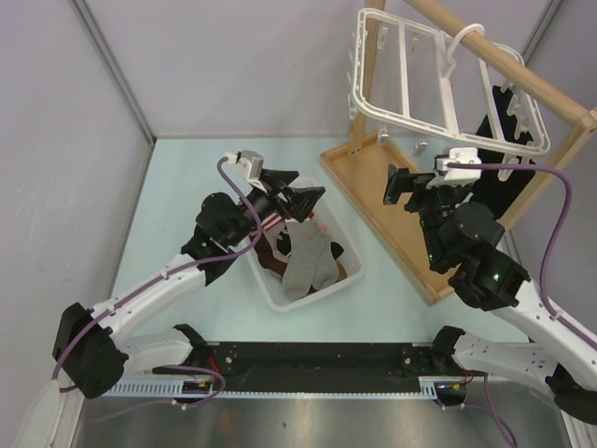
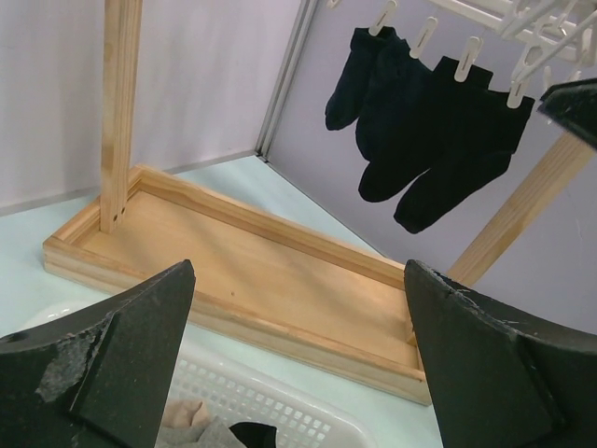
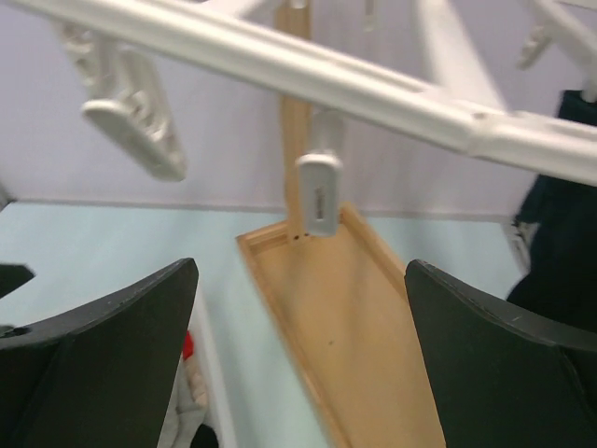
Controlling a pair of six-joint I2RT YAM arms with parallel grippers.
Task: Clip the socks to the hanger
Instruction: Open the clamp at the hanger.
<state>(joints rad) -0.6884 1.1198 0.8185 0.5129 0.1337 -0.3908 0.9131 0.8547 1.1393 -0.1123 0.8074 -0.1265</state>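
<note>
Loose socks lie heaped in a white slotted basket (image 1: 276, 301); a grey sock (image 1: 308, 264) is on top, with brown and black ones beside it. My left gripper (image 1: 303, 200) hovers open over the basket's far end, holding nothing; its wrist view shows sock tips (image 2: 201, 429) just below the fingers. The white hanger (image 1: 438, 79) hangs from the wooden pole, with black socks (image 2: 429, 140) clipped at its right side. My right gripper (image 1: 400, 185) is open and empty under the hanger frame (image 3: 280, 65), and a dangling clip (image 3: 320, 191) hangs ahead of it.
The wooden rack's tray-like base (image 1: 373, 201) lies between the basket and the right arm, with its upright post (image 2: 119, 112) at the far end. Grey walls close in on the pale table on the left, back and right.
</note>
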